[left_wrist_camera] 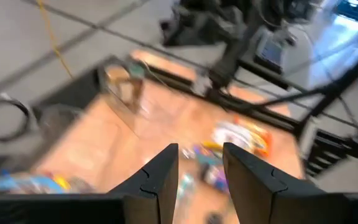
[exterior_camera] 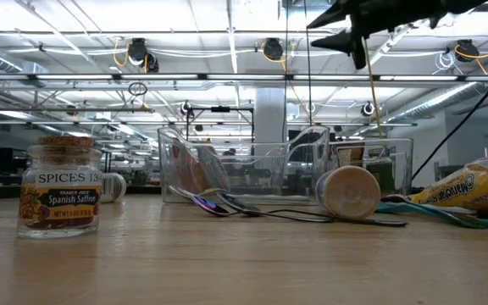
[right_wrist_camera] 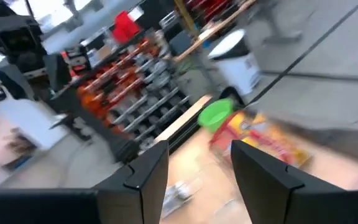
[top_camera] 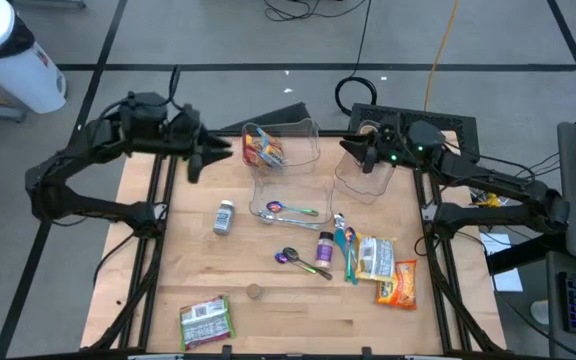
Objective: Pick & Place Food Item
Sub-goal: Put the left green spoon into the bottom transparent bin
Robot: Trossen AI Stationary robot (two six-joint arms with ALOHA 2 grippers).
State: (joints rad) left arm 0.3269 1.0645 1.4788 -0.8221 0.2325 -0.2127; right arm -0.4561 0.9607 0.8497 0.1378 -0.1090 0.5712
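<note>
my left pincer [top_camera: 226, 150]: spread, empty, above desk [top_camera: 268, 310] far edge by snack tub [top_camera: 280, 150] | my right pincer [top_camera: 348, 148]: spread, empty, over clear tub [top_camera: 366, 178]

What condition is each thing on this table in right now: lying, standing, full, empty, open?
Left gripper: open, empty, raised beside the bins.
Right gripper: open, empty, raised above the bins.
Left clear plastic bin: upright, holds a colourful snack packet.
Right clear plastic bin: upright, contents unclear.
Cork-topped glass saffron jar: upright, closed.
Orange-and-yellow food pouch: lying flat.
Green packet: lying flat.
</note>
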